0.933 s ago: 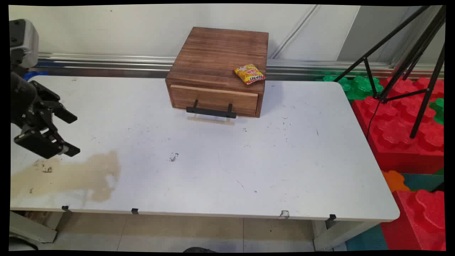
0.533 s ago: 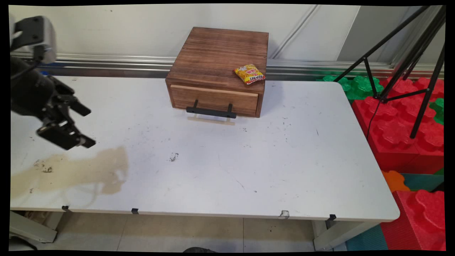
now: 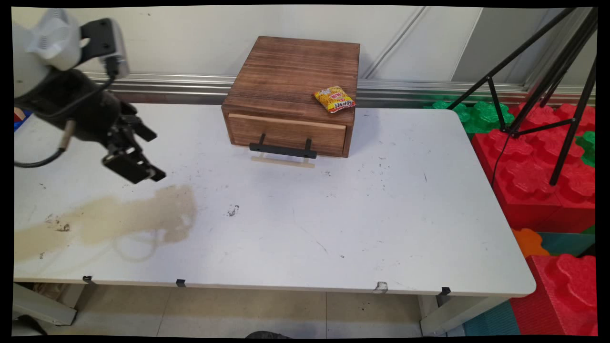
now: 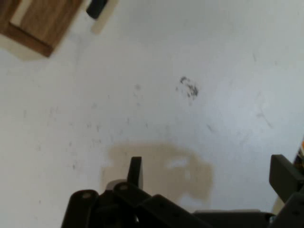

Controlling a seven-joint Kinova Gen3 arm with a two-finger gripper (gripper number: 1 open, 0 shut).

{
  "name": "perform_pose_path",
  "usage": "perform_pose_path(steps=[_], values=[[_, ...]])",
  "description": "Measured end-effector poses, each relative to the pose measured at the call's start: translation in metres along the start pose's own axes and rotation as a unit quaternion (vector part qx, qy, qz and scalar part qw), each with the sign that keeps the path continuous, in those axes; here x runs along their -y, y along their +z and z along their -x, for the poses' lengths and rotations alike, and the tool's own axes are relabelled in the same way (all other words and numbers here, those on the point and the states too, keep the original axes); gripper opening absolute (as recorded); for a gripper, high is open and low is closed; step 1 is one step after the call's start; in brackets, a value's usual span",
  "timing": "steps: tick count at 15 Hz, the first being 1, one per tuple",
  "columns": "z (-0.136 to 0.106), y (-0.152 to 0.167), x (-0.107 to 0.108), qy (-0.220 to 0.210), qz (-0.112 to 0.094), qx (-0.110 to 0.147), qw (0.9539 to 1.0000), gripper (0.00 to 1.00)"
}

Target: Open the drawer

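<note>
We are hovering our gripper (image 3: 151,153), fingers (image 4: 135,171) apart and empty, over the left of the surface (image 3: 295,214), well apart from the wooden drawer box (image 3: 293,95) and its snack packet (image 3: 335,99). Dropping lower is possible, with ample room above the surface.

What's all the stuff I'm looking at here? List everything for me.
Wooden box: one, brown, at the table's far side, its drawer shut, with a black handle.
Snack packet: one, yellow and red, on the box's top near its right front corner.
Table: one, white, scuffed.
Foam blocks: several, red, green and orange, on the floor to the right.
Tripod: one, black, standing over the blocks.
Gripper: one, black, open and empty, above the table's left side, apart from the box.
</note>
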State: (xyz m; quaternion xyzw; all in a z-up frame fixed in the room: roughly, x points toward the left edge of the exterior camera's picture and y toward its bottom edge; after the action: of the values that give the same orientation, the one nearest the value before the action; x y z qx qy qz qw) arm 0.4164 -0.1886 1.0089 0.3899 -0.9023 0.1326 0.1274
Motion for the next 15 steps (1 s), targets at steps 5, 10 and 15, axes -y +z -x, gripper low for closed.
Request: perform_pose_path(steps=[5, 10, 15], values=[[-0.031, 0.023, 0.002, 0.013, -0.008, -0.006, 0.9999, 1.00], [-0.058, 0.046, 0.002, 0.032, -0.007, -0.013, 0.9994, 1.00], [-0.085, 0.074, 0.005, 0.050, -0.010, -0.021, 0.9985, 1.00]])
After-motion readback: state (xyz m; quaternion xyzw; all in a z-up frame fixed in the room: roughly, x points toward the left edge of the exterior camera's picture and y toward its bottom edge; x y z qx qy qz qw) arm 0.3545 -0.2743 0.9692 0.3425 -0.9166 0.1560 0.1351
